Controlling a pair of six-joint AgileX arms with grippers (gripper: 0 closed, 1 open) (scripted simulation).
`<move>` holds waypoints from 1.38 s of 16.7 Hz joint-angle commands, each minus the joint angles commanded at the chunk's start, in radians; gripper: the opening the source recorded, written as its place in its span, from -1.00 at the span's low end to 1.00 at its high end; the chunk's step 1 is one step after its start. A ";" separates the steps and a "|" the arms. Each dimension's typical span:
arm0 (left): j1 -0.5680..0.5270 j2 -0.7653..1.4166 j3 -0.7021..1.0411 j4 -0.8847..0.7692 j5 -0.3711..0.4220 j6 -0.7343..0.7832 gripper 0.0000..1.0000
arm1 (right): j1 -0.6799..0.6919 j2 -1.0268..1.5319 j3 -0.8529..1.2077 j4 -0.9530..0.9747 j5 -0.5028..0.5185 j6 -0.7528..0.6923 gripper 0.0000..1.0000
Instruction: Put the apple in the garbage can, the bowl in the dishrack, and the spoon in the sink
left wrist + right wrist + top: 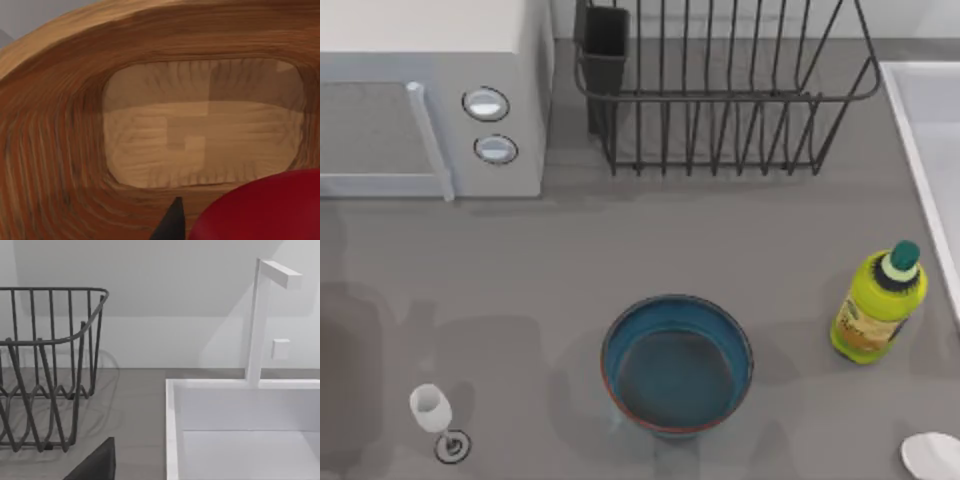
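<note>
I'm looking at a rendered kitchen: microwave (430, 95) at ten o'clock, dishrack (720, 90) at twelve, sink (930, 130) at two.

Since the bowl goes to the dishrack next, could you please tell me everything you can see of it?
The bowl is large, round and deep, teal-blue inside with a reddish-brown rim and outer edge. It stands upright and looks empty, on the grey table in the near middle of the top view, in front of the dishrack. Nothing touches it but the table.

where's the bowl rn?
Top view: the bowl sits upright on the table's near centre, between the wine glass to its left and the green bottle to its right.
</note>
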 joint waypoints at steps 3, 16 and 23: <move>0.000 0.000 0.000 0.000 0.000 0.000 0.21 | 0.000 0.000 0.000 0.000 0.000 0.000 1.00; 0.000 0.000 0.000 0.000 0.000 0.000 1.00 | 0.000 0.000 0.000 0.000 0.000 0.000 1.00; -0.029 -0.144 -0.111 0.098 0.003 0.126 1.00 | 0.000 0.000 0.000 0.000 0.000 0.000 1.00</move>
